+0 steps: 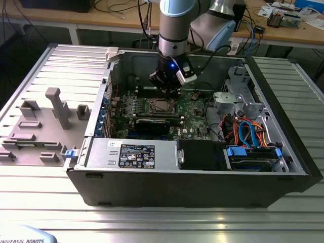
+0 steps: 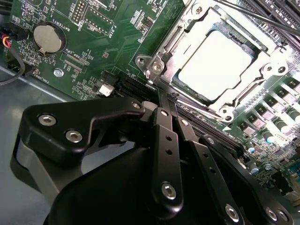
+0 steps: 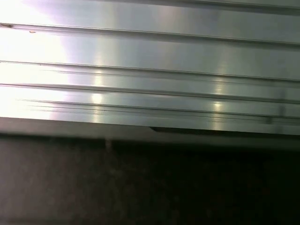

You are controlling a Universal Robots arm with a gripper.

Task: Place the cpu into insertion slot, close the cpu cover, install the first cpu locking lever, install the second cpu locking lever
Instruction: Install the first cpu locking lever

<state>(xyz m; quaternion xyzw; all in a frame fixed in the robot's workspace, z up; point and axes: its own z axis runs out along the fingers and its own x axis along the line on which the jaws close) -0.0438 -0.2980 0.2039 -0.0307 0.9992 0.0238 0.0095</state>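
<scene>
The cpu (image 2: 214, 65), a flat square chip with a pale silvery top, is seen seated in the insertion slot (image 2: 187, 91) in the second wrist view. The cpu cover (image 2: 174, 51), a thin silver frame, is laid down around the chip, whose top is seen through the central cut-out. The slot is set in a green circuit board (image 2: 112, 42). On that board, well apart from the slot, a round coin battery (image 2: 48, 38) is mounted.

The gripper (image 2: 161, 101) is held just beside the slot's edge, its black linkages stretched toward the cover's rim. The fingers are together.

In the exterior view, the slot (image 1: 161, 106) is found near the middle of an open computer case (image 1: 283, 147) that lies on its side. The gripper (image 1: 169, 90) is lowered directly over the slot's far edge. A black card (image 1: 152, 125) lies just in front of the slot, and a power supply box (image 1: 131, 153) is set at the case's near wall. Blue and orange cables (image 1: 248, 134) are bundled on the exterior view's right of the slot. The case rests on a ribbed metal table (image 1: 162, 223).
</scene>
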